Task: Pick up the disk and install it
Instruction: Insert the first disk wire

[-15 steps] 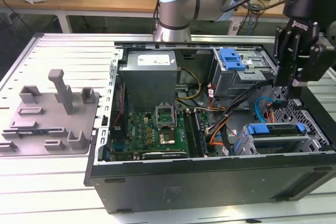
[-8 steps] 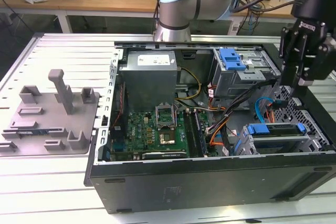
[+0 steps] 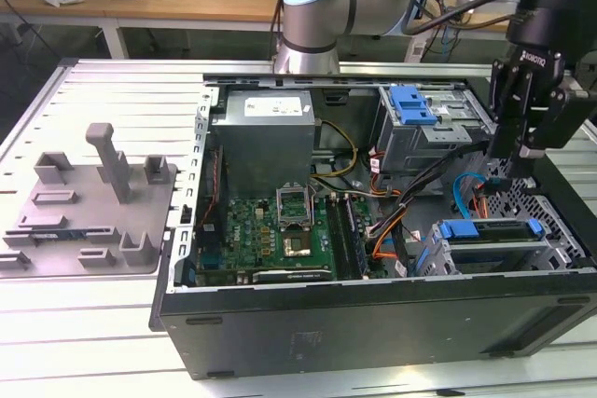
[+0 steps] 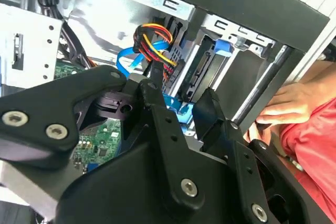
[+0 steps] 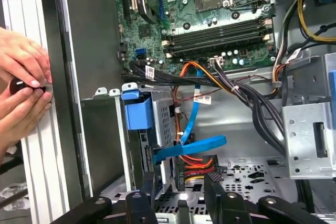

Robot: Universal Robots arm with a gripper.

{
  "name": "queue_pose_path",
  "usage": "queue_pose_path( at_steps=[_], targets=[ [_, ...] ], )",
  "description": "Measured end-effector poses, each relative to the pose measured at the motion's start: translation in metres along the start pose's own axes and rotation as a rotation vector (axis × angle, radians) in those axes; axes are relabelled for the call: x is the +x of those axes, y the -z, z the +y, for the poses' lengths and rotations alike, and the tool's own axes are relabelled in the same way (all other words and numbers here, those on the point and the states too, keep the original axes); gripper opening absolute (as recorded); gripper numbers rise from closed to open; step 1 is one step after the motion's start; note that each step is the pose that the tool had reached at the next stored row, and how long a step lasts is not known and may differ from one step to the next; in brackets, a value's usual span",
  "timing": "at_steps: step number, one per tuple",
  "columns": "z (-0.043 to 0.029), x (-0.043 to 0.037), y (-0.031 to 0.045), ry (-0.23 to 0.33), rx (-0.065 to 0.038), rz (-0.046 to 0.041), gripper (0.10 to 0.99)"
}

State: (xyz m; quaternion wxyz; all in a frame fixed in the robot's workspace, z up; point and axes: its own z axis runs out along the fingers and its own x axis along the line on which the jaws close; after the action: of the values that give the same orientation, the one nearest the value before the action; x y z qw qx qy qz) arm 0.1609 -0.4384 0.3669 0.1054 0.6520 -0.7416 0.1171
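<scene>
- Exterior view: locate the disk [image 3: 490, 232] seated in the drive cage at the exterior view's right, inside the open computer case [image 3: 373, 319] on the tabletop [image 3: 93, 333]. Note the end effector [image 3: 516, 163] hanging just above that cage, released and carrying nothing.
- Expect a stiff, dense body, probably heavy for its size, with smooth metal faces likely to slip and internals sensitive to knocks. Take hold across the blue carrier's two long side rails; avoid the label face and the connector end.
- Count one disk, one end effector, one blue latch [image 3: 413, 104] on the farther bay and one grey fixture plate [image 3: 93, 221] beside the case.
- Second wrist view: confirm two fingers [image 4: 157, 111] spread apart with nothing clamped between. Find the disk [image 4: 205, 66] in its cage just beyond the fingertips. Count one person's two hands together near the case wall.
- First wrist view: verify the end effector [image 5: 182, 187] released and empty, near the cage. Identify the disk [image 5: 139, 116] by its blue carrier end. Count two hands at the case edge, one hand [image 5: 23, 56] and another hand [image 5: 21, 111], pinching a small dark object.
</scene>
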Motion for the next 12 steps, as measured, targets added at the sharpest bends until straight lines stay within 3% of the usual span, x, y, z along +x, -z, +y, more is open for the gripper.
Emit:
queue_pose_path(
  at_steps=[2, 7, 12],
  targets=[
    [0.0001, -0.0014, -0.0017, -0.006, -0.001, 0.01, 0.502],
    [-0.0006, -0.0052, -0.0119, -0.013, -0.004, 0.0127, 0.502],
    [-0.0028, -0.0096, -0.017, -0.013, -0.003, 0.0386, 0.49]
  ],
)
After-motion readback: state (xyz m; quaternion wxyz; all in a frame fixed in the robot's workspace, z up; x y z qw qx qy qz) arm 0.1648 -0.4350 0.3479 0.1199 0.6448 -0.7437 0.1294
